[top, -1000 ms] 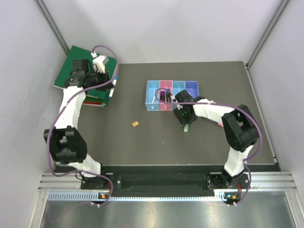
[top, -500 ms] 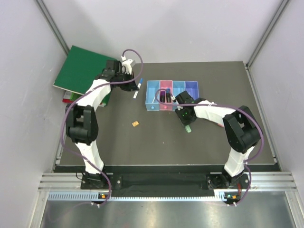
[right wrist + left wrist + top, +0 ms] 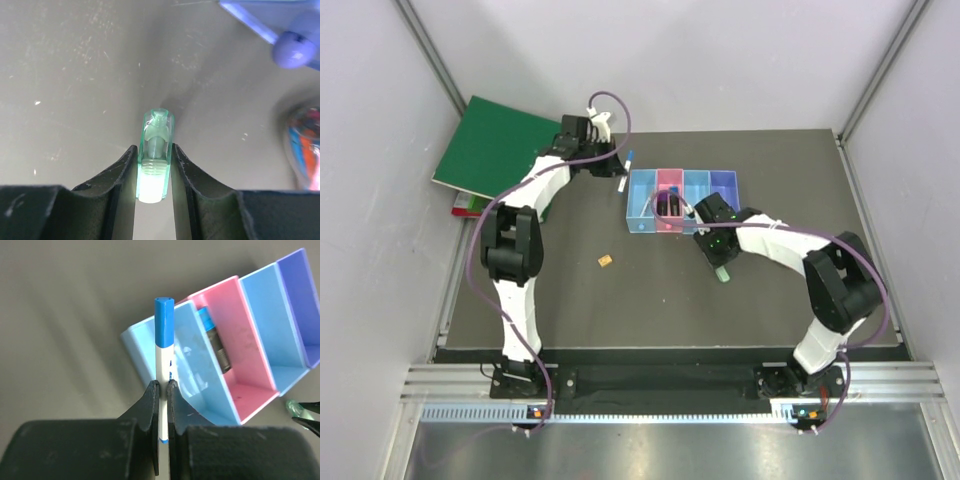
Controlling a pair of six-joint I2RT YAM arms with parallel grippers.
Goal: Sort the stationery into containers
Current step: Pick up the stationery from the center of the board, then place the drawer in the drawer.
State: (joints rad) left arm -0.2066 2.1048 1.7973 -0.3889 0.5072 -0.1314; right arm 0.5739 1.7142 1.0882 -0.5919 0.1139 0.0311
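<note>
On wrist views, left hand (image 3: 162, 386) pinched pen (image 3: 164, 325), right hand (image 3: 153, 150) pinched green piece (image 3: 156, 125); overhead barely resolved either.

Green binders (image 3: 485, 150) (stacked) at table's (image 3: 670, 300) far-left corner.

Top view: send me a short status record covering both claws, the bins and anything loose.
left claw: shut on pen, by the bins' left end
right claw: shut on green piece, on the near side of the bins
bins: four in a joined row
pink bin: holds marker
loose: orange piece on table
</note>
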